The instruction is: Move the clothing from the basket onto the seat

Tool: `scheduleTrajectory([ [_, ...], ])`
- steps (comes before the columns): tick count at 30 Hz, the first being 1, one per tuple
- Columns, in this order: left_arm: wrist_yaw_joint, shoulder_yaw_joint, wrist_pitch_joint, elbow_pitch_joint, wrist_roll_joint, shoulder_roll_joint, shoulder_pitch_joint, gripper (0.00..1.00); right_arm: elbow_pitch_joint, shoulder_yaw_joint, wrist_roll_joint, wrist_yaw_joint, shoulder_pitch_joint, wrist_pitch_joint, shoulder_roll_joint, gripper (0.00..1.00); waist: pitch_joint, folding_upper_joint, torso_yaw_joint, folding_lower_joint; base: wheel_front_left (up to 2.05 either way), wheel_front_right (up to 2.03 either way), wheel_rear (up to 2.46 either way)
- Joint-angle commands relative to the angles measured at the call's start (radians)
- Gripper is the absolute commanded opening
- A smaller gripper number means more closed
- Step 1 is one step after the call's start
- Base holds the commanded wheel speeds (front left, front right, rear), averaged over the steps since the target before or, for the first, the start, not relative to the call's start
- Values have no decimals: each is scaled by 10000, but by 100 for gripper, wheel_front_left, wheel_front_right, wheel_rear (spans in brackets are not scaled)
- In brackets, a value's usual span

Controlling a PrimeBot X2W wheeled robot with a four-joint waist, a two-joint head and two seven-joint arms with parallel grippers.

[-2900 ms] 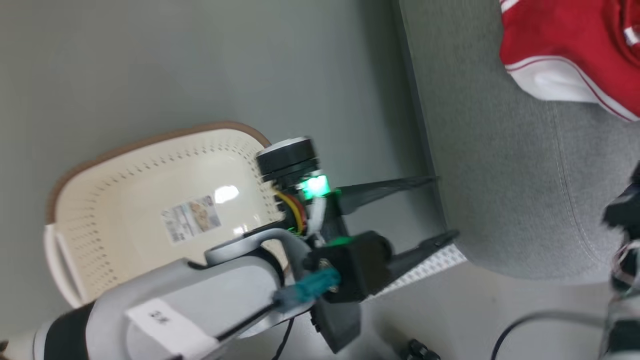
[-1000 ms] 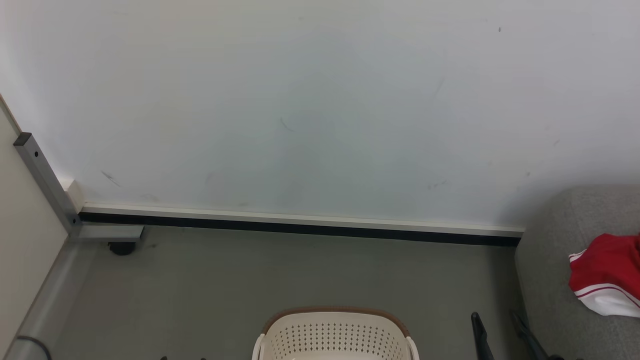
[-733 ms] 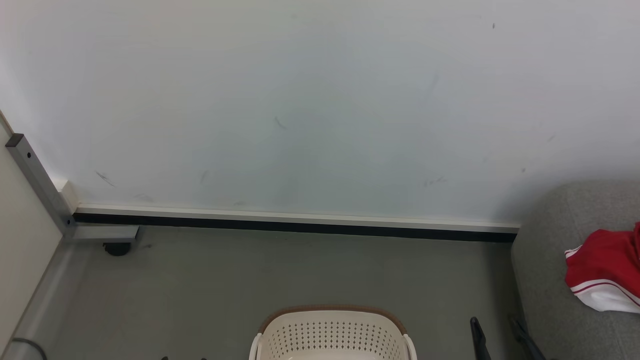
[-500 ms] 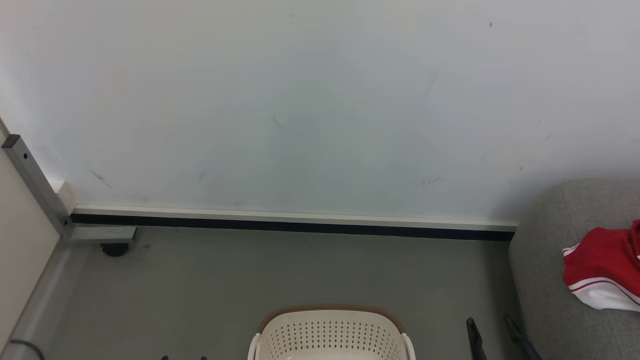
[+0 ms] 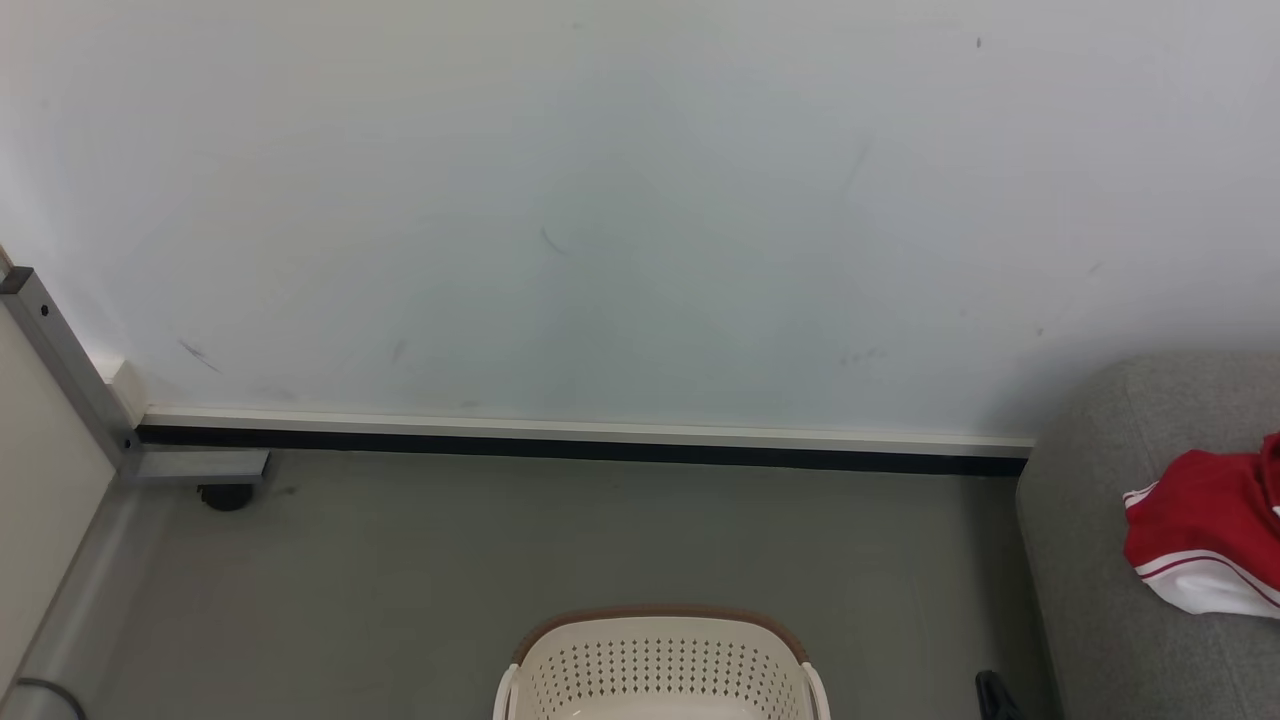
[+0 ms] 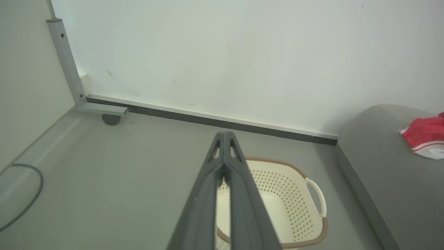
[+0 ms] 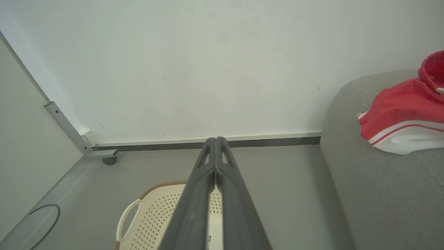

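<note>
The task is judged to be at or very near its end. The clothing (image 5: 1195, 530), bright red with a broad white band edged by thin red stripes, is seen lying bunched on the grey upholstered seat (image 5: 1085, 610). It lies near the seat's rounded end and well apart from the laundry basket (image 5: 660, 665). The basket is set on the floor (image 5: 500, 560) near the seat, in front of the pale wall (image 5: 640, 200).

In the wrist views the cream perforated inside of the basket is shown bare. No red fabric is seen against its walls or on the visible part of its base. A strip of the base is hidden behind the fingers in each wrist view, but most of the inside is covered between the two views. Nothing is therefore judged to be left to carry over, although a small item in the hidden strip cannot be ruled out.

The left hand (image 6: 224, 133) is held above the basket with its two long dark fingers pressed together, and nothing is pinched between them. The right hand (image 7: 215, 139) is likewise pressed together and empty, raised over the basket and floor.
</note>
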Motion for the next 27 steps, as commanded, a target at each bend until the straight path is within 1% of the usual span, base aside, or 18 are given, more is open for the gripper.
scheduleTrajectory([
  [1, -97, 104, 66, -91, -481, 27, -238, 0, -83, -100, 501, 0, -277, 68, -25, 0, 13, -1, -6, 0, 0, 0, 0],
  [12, -337, 350, 477, 198, -2550, 4, -645, 0, 177, -427, 2667, -1, -727, 498, -37, 0, 107, -1, -56, 0, 0, 0, 0],
  [13, -337, 350, 477, 198, -2550, 4, -645, 0, 177, -427, 2667, -1, -727, 498, -37, 0, 107, -1, -56, 0, 0, 0, 0],
  [27, -603, 635, 941, 519, -4808, -35, -1081, 0, 440, -832, 5015, -2, -1204, 1002, -12, 0, 228, -1, -120, 0, 0, 0, 0],
])
